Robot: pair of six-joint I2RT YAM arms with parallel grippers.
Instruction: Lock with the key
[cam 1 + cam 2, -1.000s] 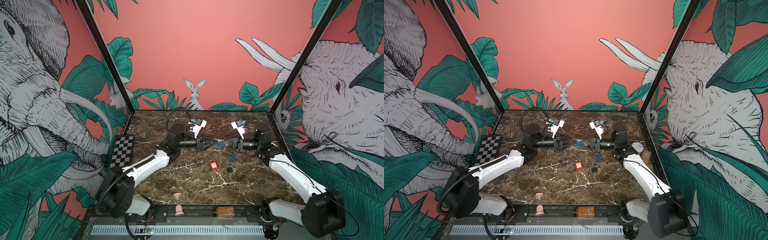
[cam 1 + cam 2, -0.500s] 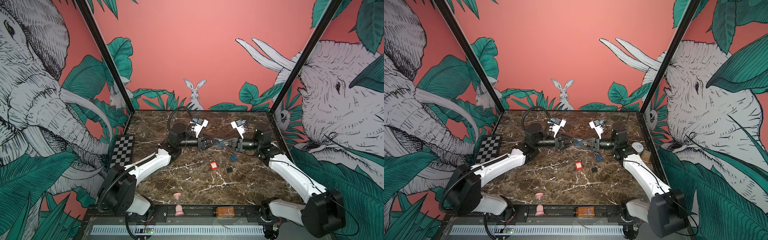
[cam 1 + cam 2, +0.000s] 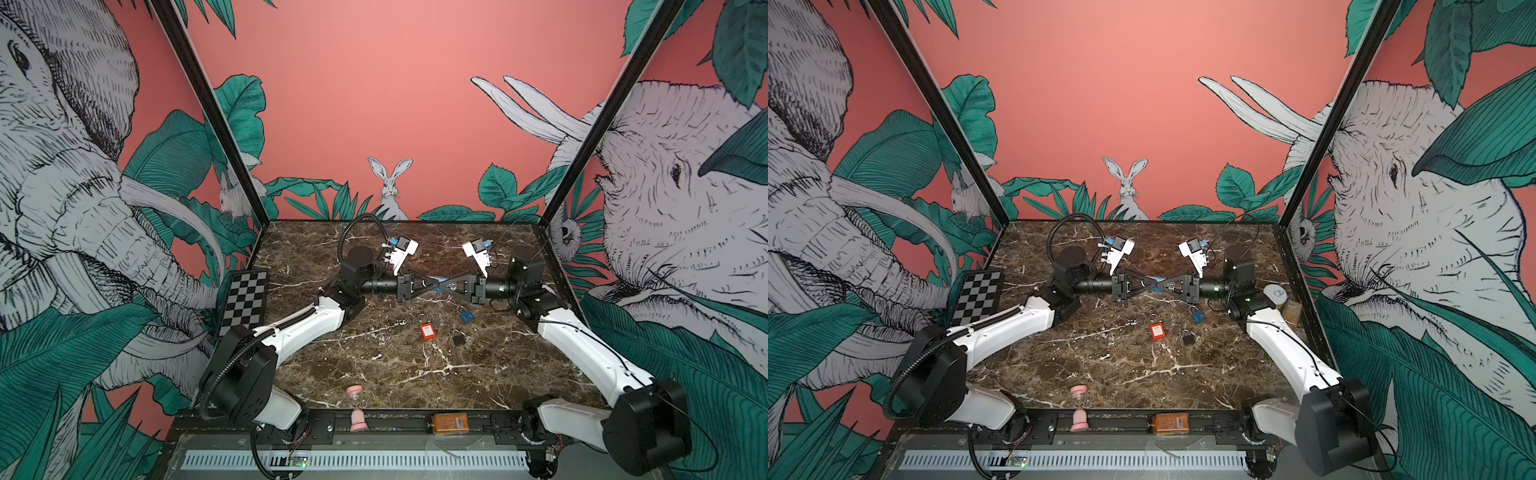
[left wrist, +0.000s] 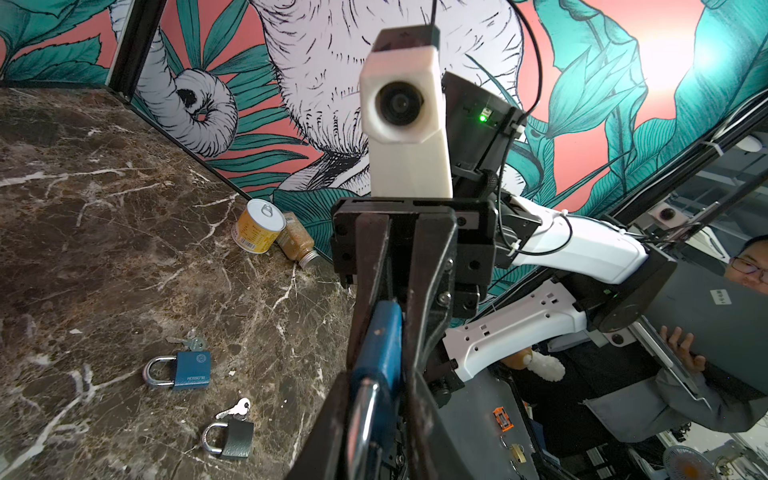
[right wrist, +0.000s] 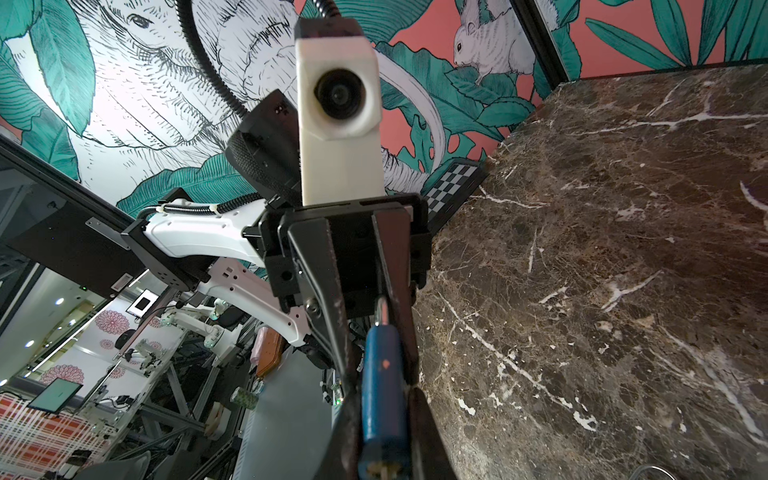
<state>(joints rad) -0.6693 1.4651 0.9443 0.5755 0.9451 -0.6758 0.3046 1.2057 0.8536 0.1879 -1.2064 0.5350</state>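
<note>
Holds a blue padlock point(image 4: 380, 345) in mid-air over the table's point(image 3: 374, 374) far middle, at 12 o'clock from a red padlock point(image 3: 427, 331), body clamped in the right gripper point(image 3: 446, 285). Brackets its shackle end closely with the left gripper point(image 3: 434, 284); cannot tell whether pinching.
</note>
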